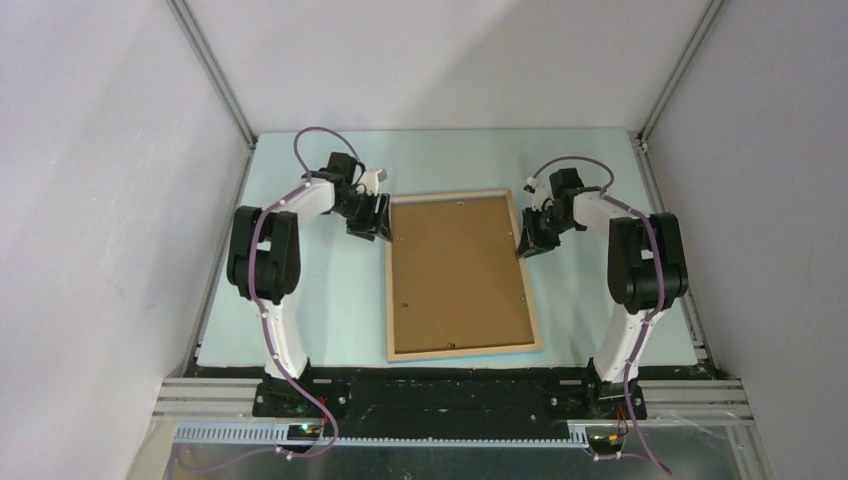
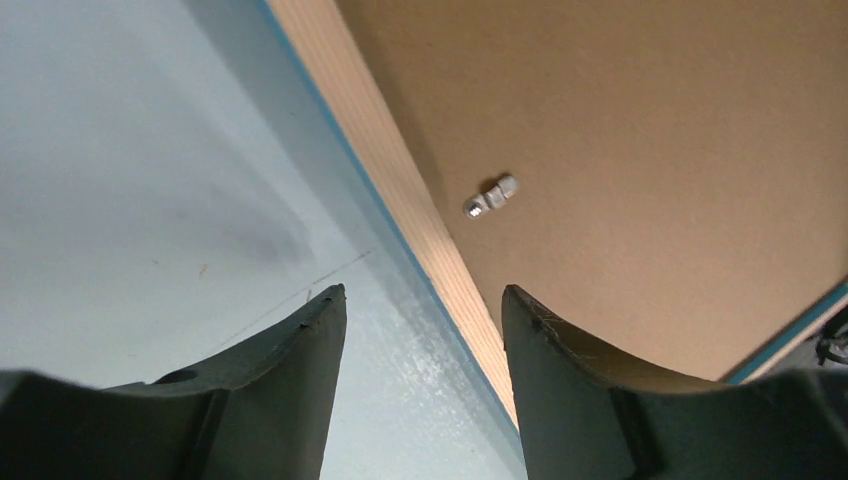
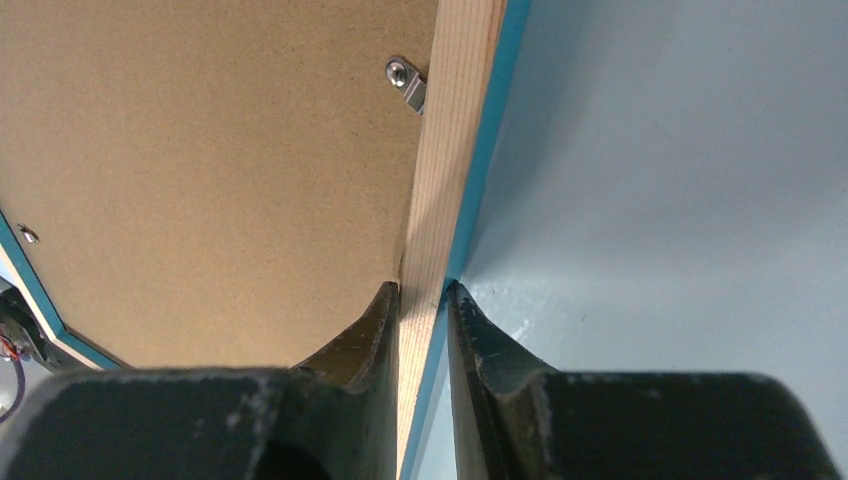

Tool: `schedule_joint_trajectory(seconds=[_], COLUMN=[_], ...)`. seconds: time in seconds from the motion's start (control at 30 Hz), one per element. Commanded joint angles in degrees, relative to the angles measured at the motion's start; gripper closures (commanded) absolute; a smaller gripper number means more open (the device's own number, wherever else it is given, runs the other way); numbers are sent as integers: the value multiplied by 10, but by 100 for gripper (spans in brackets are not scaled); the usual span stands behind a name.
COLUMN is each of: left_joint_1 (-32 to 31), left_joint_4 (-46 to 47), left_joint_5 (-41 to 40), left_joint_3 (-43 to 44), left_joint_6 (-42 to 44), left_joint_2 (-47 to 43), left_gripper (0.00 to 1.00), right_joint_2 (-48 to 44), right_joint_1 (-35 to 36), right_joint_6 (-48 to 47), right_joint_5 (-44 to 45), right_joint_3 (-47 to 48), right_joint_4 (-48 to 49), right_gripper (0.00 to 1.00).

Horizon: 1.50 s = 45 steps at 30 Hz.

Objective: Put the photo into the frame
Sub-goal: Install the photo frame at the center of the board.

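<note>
The frame (image 1: 465, 351) is laid pale side up on the worktop (image 1: 320, 300), backing board (image 1: 457, 270) seated inside. Its right rail is clamped by the right tool (image 3: 422, 295); the left tool (image 2: 425, 300) is spread over the left rail. No photo is seen; insertion cannot be confirmed.

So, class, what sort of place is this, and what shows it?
Probably a robotics lab test cell: a left arm and right arm bolted at the table edge, plain white walls on aluminium rails.
</note>
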Motion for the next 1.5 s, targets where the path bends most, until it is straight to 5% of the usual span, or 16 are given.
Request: schedule_joint_trajectory(seconds=[0.0,1.47], left_joint_1=[-11,-110], left_joint_4=[27,41], left_joint_5=[-49,-209], left_joint_3=[31,18], left_joint_6=[-23,-52], left_joint_2=[12,26], left_gripper=[36,33], right_joint_2=[-29,-23], right_joint_1=[-5,-27], right_joint_6=[-31,-29], right_joint_5=[-10,-48], right_joint_3=[-26,-29], right_joint_4=[-41,-37], right_gripper=[98,97])
